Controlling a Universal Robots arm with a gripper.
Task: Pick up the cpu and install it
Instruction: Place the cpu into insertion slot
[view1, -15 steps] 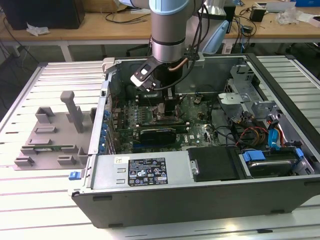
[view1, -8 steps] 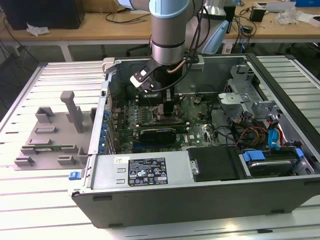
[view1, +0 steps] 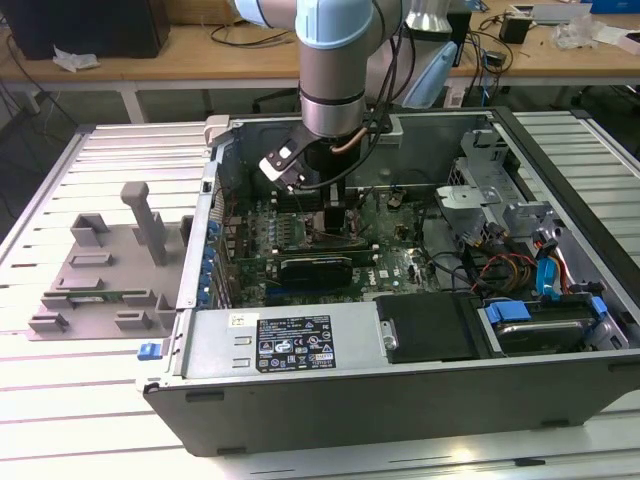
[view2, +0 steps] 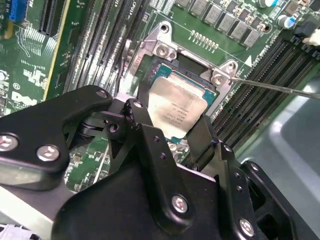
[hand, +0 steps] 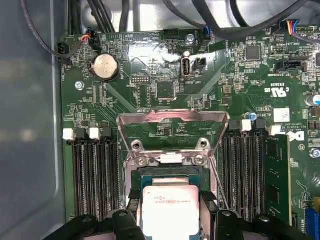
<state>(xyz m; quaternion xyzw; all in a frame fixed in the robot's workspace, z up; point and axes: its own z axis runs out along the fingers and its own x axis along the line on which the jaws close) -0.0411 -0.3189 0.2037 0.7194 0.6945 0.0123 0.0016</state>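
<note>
An open computer case (view1: 400, 395) lies on a slatted metal surface (view1: 60, 420), with a grey fixture (view1: 100, 285) at the exterior view's left and cluttered wooden worktables (view1: 200, 50) across the far room. Inside, the claw (view2: 170, 119) clamps opposite edges of the cpu (view2: 177, 102), held at the motherboard socket (hand: 170, 159), whose frame stands open.

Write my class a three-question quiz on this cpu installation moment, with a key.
1. True or false: the black end effector straddles the shiny silver square cpu.
2. The cpu is above: A) the open silver metal socket frame; B) a grey table; C) a blue drive.
3. Fill in: the frame sits on a ___ circuit board.
Key: 1 true; 2 A; 3 green.
</note>
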